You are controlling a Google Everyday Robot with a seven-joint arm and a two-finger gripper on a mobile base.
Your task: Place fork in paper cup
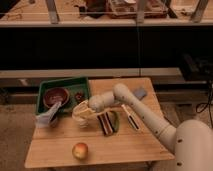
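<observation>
The paper cup (80,119), small and cream-white, stands on the wooden table (125,145) just in front of the green tray's right end. My gripper (83,108) hangs right over the cup, its pale end overlapping the rim. The arm reaches in from the lower right across the table's middle. The fork is hidden; I cannot pick it out at the gripper or on the table.
A green tray (45,87) at the back left holds a reddish-brown bowl (55,96). A crumpled pale bag (48,118) lies at its front corner. Dark snack bars (107,122), a white-handled utensil (131,118), a grey pad (140,92) and an apple (80,150) also sit on the table.
</observation>
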